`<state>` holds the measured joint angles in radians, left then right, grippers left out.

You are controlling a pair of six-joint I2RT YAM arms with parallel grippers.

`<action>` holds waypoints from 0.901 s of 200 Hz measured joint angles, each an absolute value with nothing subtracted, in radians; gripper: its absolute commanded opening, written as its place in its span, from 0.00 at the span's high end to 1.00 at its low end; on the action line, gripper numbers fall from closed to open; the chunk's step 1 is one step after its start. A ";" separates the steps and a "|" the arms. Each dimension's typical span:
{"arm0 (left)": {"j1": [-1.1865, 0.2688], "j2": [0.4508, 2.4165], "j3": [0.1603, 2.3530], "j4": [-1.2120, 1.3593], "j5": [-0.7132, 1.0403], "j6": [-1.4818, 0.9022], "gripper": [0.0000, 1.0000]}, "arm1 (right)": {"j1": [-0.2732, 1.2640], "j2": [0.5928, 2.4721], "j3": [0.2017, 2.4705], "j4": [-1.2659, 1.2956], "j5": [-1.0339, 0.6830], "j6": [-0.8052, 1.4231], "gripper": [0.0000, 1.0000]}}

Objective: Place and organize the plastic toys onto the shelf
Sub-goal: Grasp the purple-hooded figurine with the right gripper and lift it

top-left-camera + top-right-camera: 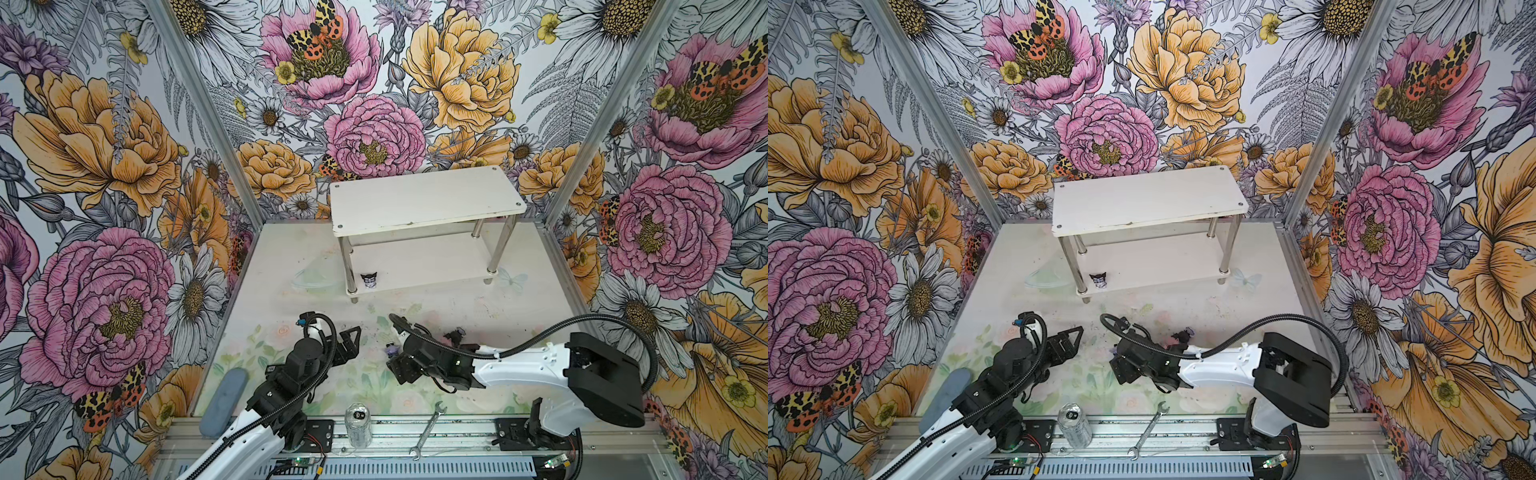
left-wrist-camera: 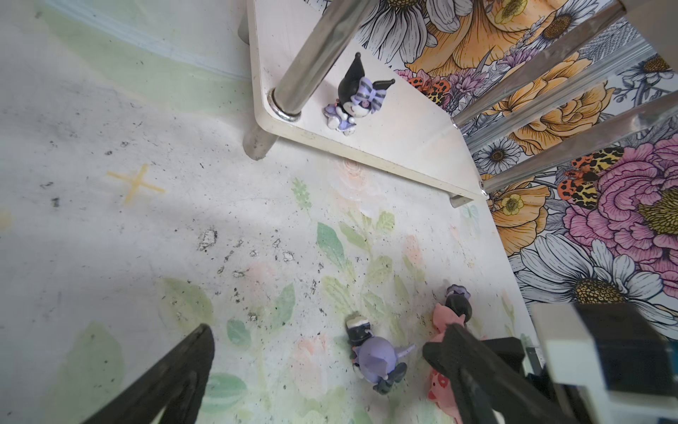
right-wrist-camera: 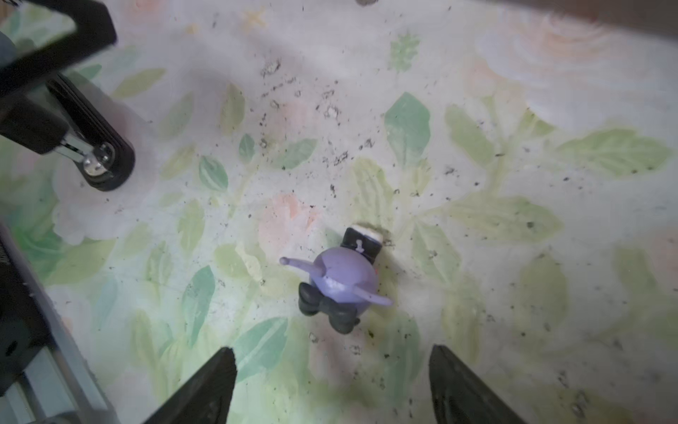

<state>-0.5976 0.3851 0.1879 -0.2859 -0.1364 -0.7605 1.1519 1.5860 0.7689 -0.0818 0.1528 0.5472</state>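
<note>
The white two-tier shelf [image 1: 424, 199] [image 1: 1146, 199] stands at the back. One black-and-purple figurine [image 1: 369, 279] [image 2: 357, 97] stands on its lower tier [image 2: 403, 139] by the front left leg. A purple-headed figurine [image 3: 343, 277] [image 2: 378, 358] [image 1: 390, 350] lies on the table, just ahead of my right gripper [image 3: 332, 359] [image 1: 395, 365]. The right gripper is open and holds nothing. My left gripper [image 2: 319, 352] [image 1: 351, 345] is open and empty, to the left of that toy. Pink pigs [image 2: 442, 323] and a dark figurine [image 2: 456, 301] [image 1: 457, 333] lie behind the right arm, partly hidden.
A clear can [image 1: 358, 424] and a silver wrench [image 1: 428, 428] lie on the front rail. A grey-blue oblong pad [image 1: 224, 401] rests at the table's front left edge. Floral walls close in the back and both sides.
</note>
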 measured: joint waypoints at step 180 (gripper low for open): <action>-0.462 0.311 0.150 -0.311 -0.018 -0.760 0.01 | 1.108 1.796 0.934 -0.096 0.276 0.754 0.56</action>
<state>-0.4618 0.3111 0.1505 -0.3115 -0.0181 -0.7597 1.1080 1.7958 0.9340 -0.0963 0.2760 0.7544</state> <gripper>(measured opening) 0.986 0.479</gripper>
